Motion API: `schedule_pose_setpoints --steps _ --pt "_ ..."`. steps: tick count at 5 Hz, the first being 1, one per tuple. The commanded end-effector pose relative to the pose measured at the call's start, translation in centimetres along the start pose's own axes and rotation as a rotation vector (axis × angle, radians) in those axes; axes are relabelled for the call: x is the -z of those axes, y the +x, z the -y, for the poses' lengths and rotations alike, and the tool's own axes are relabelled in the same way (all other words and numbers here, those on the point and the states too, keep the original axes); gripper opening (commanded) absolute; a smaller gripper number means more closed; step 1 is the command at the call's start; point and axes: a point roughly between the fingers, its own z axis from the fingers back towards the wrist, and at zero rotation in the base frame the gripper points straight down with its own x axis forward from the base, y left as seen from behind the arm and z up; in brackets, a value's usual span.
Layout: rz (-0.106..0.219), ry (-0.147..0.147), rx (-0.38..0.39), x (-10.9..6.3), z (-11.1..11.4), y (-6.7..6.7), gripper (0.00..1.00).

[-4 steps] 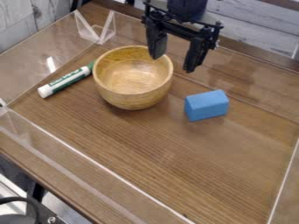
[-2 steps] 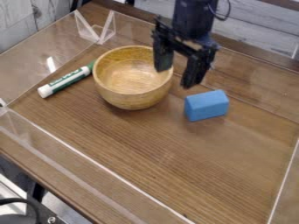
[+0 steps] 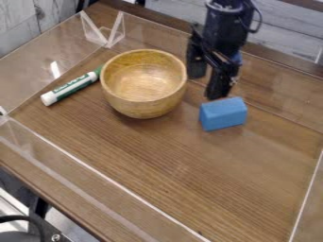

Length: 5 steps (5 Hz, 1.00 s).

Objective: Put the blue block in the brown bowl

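Observation:
The blue block lies on the wooden table to the right of the brown bowl, a short gap between them. The bowl holds nothing. My gripper hangs pointing down just behind and above the block, between the bowl's right rim and the block. Its dark fingers stand open with nothing between them, and they are not touching the block.
A white and green marker lies left of the bowl. A clear plastic stand sits at the back left. Low clear walls border the table.
My gripper has moved right and down, from above the bowl's back rim to just behind the blue block. The block and bowl have not moved.

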Motion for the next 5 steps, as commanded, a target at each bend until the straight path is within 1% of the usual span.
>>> schedule_pose_setpoints --steps 1,2,3,5 --pt "0.067 0.051 0.093 -1.0 -0.1 1.8 1.00" --pt "0.073 0.066 0.178 0.0 0.1 2.6 1.00" --pt "0.081 0.067 0.213 0.9 0.3 3.2 1.00" --pt "0.094 0.057 0.222 2.7 0.3 4.0 1.00"
